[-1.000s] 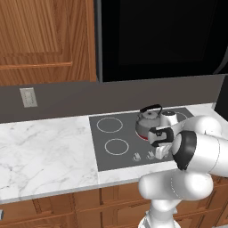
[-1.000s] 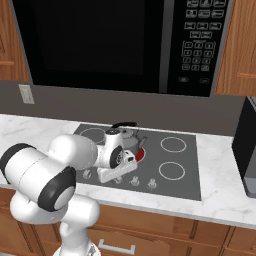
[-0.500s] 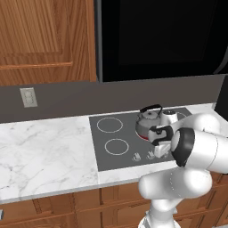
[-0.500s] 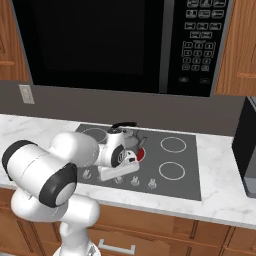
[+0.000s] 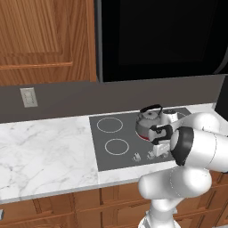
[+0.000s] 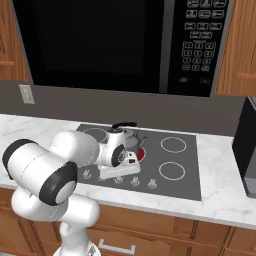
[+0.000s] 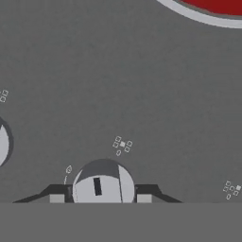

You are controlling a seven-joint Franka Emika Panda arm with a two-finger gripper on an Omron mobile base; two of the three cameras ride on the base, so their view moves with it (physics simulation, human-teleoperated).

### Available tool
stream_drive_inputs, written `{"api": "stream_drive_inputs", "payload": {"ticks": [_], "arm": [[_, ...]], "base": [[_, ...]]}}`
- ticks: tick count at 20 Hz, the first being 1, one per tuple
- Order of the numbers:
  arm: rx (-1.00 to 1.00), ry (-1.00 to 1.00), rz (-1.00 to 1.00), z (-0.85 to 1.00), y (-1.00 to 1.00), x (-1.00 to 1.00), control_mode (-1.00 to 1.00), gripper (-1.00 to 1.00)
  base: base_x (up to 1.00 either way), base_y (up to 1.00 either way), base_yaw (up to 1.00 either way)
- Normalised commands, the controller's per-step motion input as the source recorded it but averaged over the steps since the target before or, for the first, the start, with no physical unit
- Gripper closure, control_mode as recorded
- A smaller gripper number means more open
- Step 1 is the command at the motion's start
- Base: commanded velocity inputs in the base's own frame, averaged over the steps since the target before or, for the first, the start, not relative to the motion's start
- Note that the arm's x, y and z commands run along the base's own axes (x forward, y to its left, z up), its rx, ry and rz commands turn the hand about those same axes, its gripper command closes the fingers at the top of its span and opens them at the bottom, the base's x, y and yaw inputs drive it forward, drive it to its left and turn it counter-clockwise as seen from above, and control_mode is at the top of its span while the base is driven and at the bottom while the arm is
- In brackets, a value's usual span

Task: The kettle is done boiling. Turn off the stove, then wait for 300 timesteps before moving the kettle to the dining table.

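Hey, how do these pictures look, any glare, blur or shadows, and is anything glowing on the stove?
Left base view: sharp, flat even rendered light, no glare on the stove; a red glow shows under the kettle. Right base view: equally crisp, the same red patch beside the kettle, the dark microwave's buttons clearly visible. Hand view: close but unblurred, a silver knob between the gripper fingertips, a red burner at the top edge.

Cooktop, access survey. Stove [image 5: 120, 133] glass: left two ring marks bare, open from above. Kettle [image 5: 149, 119] stands on the glowing red burner [image 7: 215, 5], blocking that rear spot. Front knob row: one silver knob [image 7: 100, 183] sits between the gripper [image 7: 100, 197] fingertips, one fingertip close on either side. Overhead: black microwave [image 6: 120, 45] limits height. Marble counter [image 5: 44, 151] to the left lies flat and free.
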Motion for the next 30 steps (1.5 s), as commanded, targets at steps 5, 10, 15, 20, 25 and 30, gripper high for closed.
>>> {"api": "stream_drive_inputs", "payload": {"ticks": [5, 10, 15, 20, 25, 30], "arm": [[0.0, 0.0, -0.17, -0.09, 0.0, -0.13, -1.0, 1.0], [0.0, 0.0, -0.19, -0.08, 0.0, -0.1, -1.0, 1.0], [0.0, 0.0, -0.2, -0.06, 0.0, -0.08, -1.0, 1.0], [0.0, 0.0, -0.2, -0.08, 0.0, -0.06, -1.0, 1.0], [0.0, 0.0, -0.21, -0.09, 0.0, -0.03, -1.0, 1.0], [0.0, 0.01, -0.21, -0.09, 0.0, 0.0, -1.0, 1.0]], "base": [[0.0, 0.0, 0.0], [0.0, 0.0, 0.0], [0.0, 0.0, 0.0], [0.0, 0.0, 0.0], [0.0, 0.0, 0.0], [0.0, 0.0, 0.0]]}}
